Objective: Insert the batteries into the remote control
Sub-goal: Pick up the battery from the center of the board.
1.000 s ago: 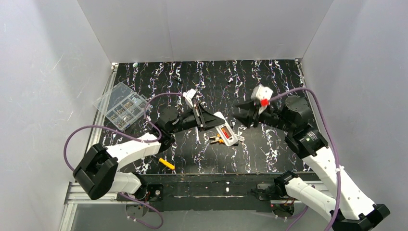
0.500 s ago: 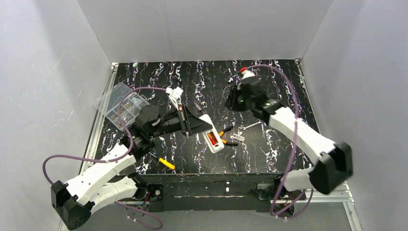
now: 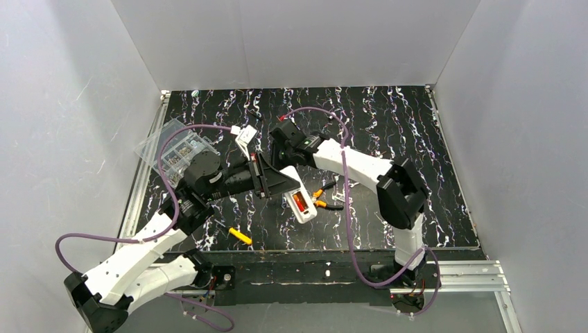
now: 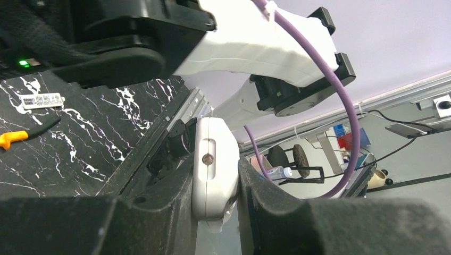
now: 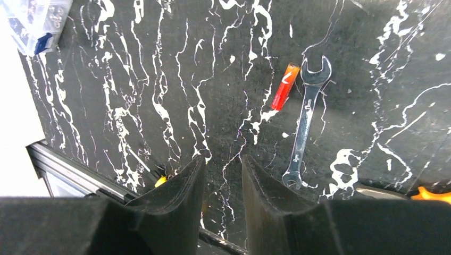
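Observation:
My left gripper (image 3: 286, 186) is shut on the white remote control (image 3: 305, 209), which it holds tilted above the table's middle with the back recess facing up. One red-orange battery (image 3: 299, 200) sits in that recess. The left wrist view shows the remote (image 4: 215, 154) edge-on, clamped between the left gripper's (image 4: 215, 178) two fingers. My right gripper (image 3: 281, 149) hangs just behind the left one. In its own view the right gripper (image 5: 223, 164) is open and holds nothing. A loose battery (image 5: 282, 86) lies on the table ahead of it, right of its fingers.
A silver wrench (image 5: 306, 125) lies just right of the loose battery. Orange-handled pliers (image 3: 322, 200) lie right of the remote. A yellow-handled tool (image 3: 240, 236) lies near the front edge, a clear compartment box (image 3: 177, 149) at the left edge.
My right arm has swung from the right side across to the middle, above my left gripper, and its jaws have narrowed a little. My left gripper has carried the remote slightly left and nearer.

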Controlling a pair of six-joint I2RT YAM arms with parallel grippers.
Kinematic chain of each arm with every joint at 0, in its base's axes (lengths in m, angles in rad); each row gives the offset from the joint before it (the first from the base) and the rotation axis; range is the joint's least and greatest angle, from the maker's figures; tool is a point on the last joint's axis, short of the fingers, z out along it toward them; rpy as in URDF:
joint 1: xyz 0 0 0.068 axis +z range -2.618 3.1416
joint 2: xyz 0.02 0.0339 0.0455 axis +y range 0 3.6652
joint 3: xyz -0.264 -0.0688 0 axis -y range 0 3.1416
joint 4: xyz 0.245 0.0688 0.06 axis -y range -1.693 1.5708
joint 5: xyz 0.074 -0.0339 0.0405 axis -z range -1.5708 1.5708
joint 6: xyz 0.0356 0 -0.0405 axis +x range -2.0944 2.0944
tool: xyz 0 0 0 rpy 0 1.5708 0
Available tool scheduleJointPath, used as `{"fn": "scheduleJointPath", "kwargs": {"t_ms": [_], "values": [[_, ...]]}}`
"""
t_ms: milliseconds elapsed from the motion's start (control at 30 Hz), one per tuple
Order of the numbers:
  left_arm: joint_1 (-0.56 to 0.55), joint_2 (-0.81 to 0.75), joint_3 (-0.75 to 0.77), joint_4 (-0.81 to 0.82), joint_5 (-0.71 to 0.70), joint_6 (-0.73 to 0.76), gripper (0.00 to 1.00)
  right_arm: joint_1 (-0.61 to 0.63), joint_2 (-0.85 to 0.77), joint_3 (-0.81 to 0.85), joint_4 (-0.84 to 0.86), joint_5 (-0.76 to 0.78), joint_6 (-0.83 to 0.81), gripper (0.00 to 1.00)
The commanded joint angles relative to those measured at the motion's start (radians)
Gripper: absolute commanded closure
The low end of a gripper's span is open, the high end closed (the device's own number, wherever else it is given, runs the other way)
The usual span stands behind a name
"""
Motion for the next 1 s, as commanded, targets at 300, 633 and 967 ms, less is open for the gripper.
{"fn": "scheduleJointPath", "kwargs": {"t_ms": [300,633,967], "values": [[0.001,-0.056,0.008,0.06,0.022,0.002,1.0,0.009,0.163,0.127,-0.115,0.092,0.249,0.54],[0.001,-0.064,0.007,0.052,0.026,0.008,1.0,0.009,0.237,0.168,-0.124,0.115,0.266,0.54],[0.002,-0.077,-0.001,0.049,0.015,0.011,1.0,0.009,0.31,0.239,-0.171,0.179,0.242,0.56]]}}
